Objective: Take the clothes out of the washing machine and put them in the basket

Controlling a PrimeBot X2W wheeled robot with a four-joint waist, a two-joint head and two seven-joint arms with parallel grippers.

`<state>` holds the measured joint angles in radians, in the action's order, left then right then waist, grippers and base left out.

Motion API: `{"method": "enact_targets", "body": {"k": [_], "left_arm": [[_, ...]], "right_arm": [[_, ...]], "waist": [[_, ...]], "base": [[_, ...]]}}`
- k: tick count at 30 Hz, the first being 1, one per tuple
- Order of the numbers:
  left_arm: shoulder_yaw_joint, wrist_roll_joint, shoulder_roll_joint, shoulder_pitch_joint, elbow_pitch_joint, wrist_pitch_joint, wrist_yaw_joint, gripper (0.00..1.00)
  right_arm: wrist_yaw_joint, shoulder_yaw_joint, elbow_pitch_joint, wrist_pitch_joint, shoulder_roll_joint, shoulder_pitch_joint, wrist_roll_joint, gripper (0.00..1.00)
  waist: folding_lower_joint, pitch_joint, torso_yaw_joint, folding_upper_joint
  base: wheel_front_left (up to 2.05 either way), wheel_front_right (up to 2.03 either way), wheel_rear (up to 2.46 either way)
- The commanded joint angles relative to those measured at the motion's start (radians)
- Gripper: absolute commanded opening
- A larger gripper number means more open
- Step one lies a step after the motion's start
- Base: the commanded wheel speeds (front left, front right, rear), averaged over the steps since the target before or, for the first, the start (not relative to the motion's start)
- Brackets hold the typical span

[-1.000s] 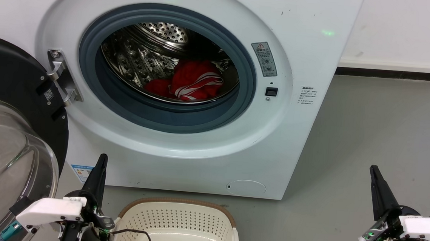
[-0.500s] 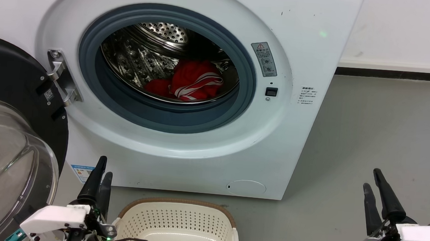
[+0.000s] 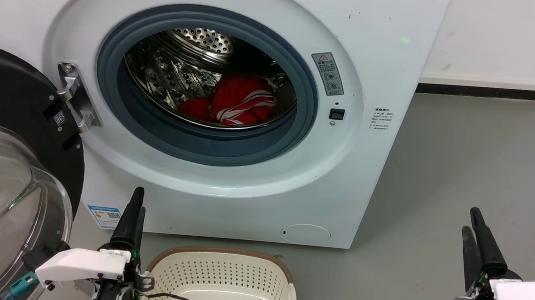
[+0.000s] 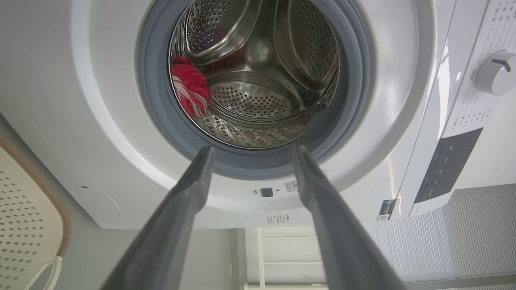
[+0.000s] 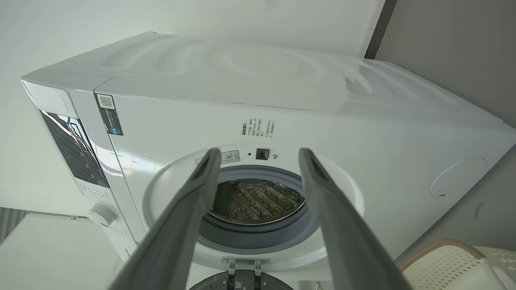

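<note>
Washing machine [image 3: 387, 59] front-on in head view, door [image 3: 11, 104] swung wide open at left, glass bulge facing cam. Red garment w/ white stripes [image 3: 240, 101] lies bunched on the lower part of the steel drum [image 3: 183, 69], inside the porthole, towards its right side; nothing touching it. Basket [image 3: 222, 251] on the floor directly in front of the machine, btm centre, no clothes in the part visible. Left gripper [image 3: 140, 199] low at lower left, just beside basket's left rim, fingers pointing up at the machine front. Left wrist view: fingers spread apart, nothing btwn them, aimed at the porthole. Right gripper [image 3: 470, 218] at lower right over bare grey floor, well apart from machine and basket. Right wrist view: its fingers likewise spread, holding nothing.
</note>
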<state>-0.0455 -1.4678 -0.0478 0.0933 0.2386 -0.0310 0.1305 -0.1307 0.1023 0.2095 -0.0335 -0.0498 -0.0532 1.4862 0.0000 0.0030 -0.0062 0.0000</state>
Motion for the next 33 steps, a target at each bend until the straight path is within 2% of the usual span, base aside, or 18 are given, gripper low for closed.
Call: {"method": "enact_targets", "body": {"k": [1,22,33], "left_arm": [[0.005,0.031,-0.003,0.036,-0.024,0.008,0.0,1.0],[0.059,0.437,-0.003,0.056,-0.075,0.09,-0.017,1.0],[0.099,0.6,-0.003,0.07,-0.069,0.127,-0.033,1.0]], "right_arm": [[0.0,0.0,-0.028,0.01,-0.002,-0.009,-0.03,1.0],[0.0,-0.005,-0.131,0.092,-0.002,0.031,-0.515,1.0],[0.0,-0.014,-0.162,0.129,-0.002,0.045,-0.727,1.0]], "waist": [[0.0,0.0,0.0,0.0],[0.0,-0.003,-0.004,0.0],[0.0,-0.003,-0.007,0.0]], "base": [[0.0,0.0,0.0],[0.0,0.0,0.0],[0.0,0.0,0.0]]}}
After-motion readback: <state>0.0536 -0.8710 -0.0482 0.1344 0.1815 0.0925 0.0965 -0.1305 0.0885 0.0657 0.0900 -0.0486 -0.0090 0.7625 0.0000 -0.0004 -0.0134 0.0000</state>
